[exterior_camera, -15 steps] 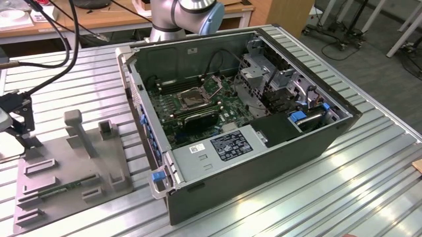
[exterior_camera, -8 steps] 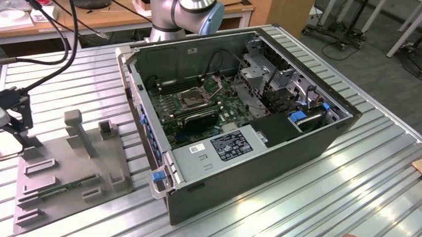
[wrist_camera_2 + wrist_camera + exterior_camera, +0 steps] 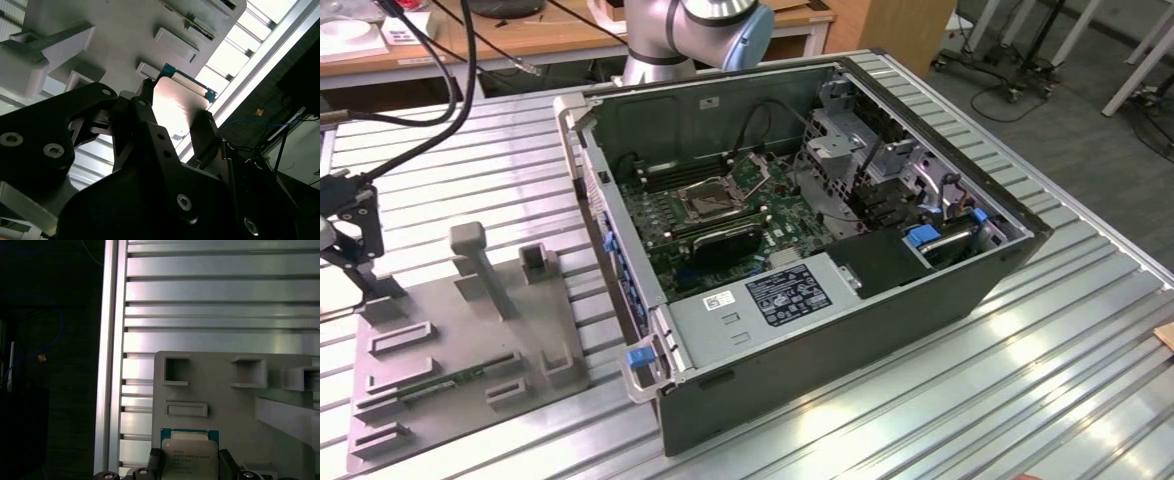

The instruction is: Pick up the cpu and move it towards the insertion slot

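Note:
The cpu [image 3: 190, 454] is a flat square chip with a silvery top and a green-edged rim. It sits between my gripper's [image 3: 190, 466] two dark fingers, which are shut on its opposite sides. The second wrist view shows the cpu [image 3: 177, 106] glaring bright in the gripper [image 3: 175, 120], held above the grey plastic tray [image 3: 115, 40]. In the exterior view my gripper [image 3: 367, 280] hangs over the tray's [image 3: 440, 340] far corner at the exterior view's left. The insertion slot [image 3: 716, 198], a dark square in a shiny frame, lies on the green motherboard inside the open computer case [image 3: 854, 330].
The tray carries upright grey posts [image 3: 474, 265] and a green memory stick [image 3: 447, 380]. Everything rests on a ribbed metal table [image 3: 961, 400], whose edge [image 3: 112, 340] runs close beside the tray. The arm's base [image 3: 660, 50] stands behind the case. Cables [image 3: 400, 130] hang at the exterior view's left.

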Motion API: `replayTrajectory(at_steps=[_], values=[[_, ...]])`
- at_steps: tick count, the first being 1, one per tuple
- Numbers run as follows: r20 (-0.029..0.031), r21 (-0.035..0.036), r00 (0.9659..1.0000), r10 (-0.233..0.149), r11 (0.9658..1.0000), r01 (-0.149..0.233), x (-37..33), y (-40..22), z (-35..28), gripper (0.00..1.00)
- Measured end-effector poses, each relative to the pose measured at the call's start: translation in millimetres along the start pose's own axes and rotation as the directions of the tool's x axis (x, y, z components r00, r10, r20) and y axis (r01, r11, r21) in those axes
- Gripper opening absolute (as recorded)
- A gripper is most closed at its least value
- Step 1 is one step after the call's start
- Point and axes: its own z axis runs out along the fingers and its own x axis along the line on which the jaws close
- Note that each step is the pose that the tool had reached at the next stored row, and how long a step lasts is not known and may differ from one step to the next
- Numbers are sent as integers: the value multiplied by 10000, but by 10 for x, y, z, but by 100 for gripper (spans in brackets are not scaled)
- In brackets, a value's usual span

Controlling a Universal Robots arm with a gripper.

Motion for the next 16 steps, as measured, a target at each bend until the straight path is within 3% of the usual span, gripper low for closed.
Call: replayTrajectory(at_steps=[10,16], values=[[-3,2,10000,0,10000,0,0,0,-8,54],[-2,2,10000,0,10000,0,0,3,-73,54]])
